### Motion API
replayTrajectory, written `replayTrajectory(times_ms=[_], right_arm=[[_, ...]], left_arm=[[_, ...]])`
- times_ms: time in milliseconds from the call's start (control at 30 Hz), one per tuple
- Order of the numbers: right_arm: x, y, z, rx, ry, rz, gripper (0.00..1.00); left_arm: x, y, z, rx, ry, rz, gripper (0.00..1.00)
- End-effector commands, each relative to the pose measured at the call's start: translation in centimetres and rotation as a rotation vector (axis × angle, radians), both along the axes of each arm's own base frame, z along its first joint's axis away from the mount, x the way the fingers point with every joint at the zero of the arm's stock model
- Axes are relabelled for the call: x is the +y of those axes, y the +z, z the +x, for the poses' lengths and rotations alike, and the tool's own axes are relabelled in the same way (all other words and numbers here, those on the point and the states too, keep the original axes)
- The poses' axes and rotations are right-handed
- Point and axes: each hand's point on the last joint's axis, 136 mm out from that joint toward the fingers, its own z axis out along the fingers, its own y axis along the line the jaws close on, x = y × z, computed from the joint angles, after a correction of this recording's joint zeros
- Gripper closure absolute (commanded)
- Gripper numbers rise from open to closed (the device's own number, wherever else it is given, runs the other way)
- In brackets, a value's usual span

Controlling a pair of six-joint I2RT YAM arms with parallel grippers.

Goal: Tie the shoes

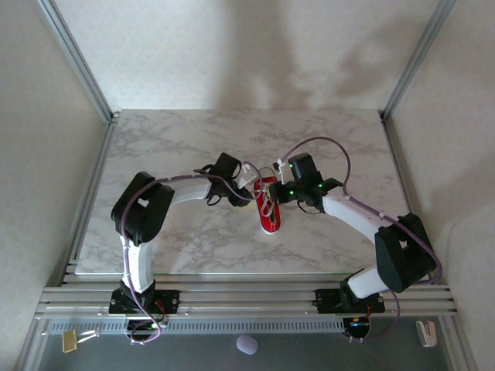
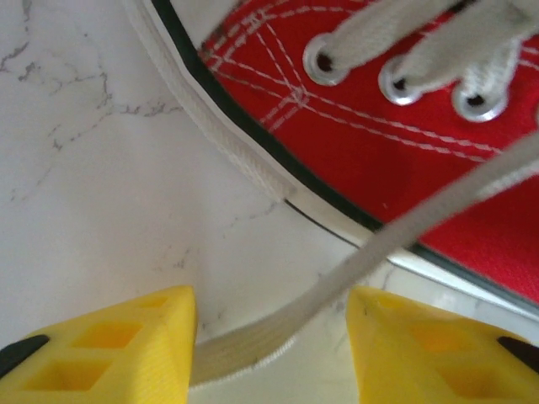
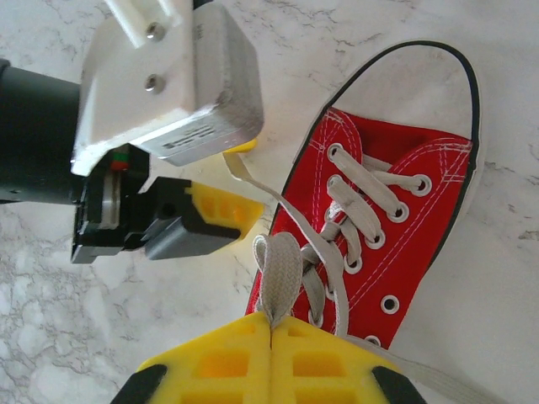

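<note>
White, grey-veined marble-pattern table (image 1: 193, 139), smooth and flat, bounded by pale walls and an aluminium frame (image 1: 232, 297) along the near edge; wide bare surface lies on all sides of the work area. Left arm (image 1: 143, 209) and right arm (image 1: 363, 220) both rise from the near rail, bend at the elbow and converge inward on the table's middle. There rests the sneaker (image 1: 268, 212), just right of centre, sole down, toe away from the arm bases: red woven canvas with white stitching, a white ribbed rubber sole edge lined in black, and metal eyelets (image 2: 323, 62). Flat white woven laces (image 3: 362, 202) cross between the eyelets. Right gripper (image 3: 270, 337), at the ankle end of the shoe, has its yellow ribbed fingers pressed together, pinching the base of an upright lace loop (image 3: 278, 265). Left gripper (image 2: 271, 337), low beside the shoe's flank, has its yellow fingers apart; a single lace strand (image 2: 370, 252) runs from the shoe down through the gap between them, narrower than that gap, with marble visible on either side.
</note>
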Motion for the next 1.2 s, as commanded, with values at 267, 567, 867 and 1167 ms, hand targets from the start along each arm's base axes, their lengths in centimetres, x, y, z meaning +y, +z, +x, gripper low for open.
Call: replayTrajectory(times_ms=[267,567,867,1167], right_arm=[[0.1,0.9,0.4,-0.017,-0.016,-0.002,1.0],[0.3,1.2,0.6,-0.023,-0.012,0.004,1.0],[0.4,1.5,0.5,-0.023,-0.008,0.009,1.0],[0.5,1.8,0.7,-0.032,-0.004,0.016,1.0]], left_arm=[[0.5,0.0,-0.1,0.013,0.034,-0.012,0.86],[0.9,3.5,-1.7,-0.014,0.145,-0.118,1.0],[1.6,3.6,-4.1,0.097,0.299,-0.182,1.0],[2.5,5.1,-5.9,0.148,0.468,-0.346,1.0]])
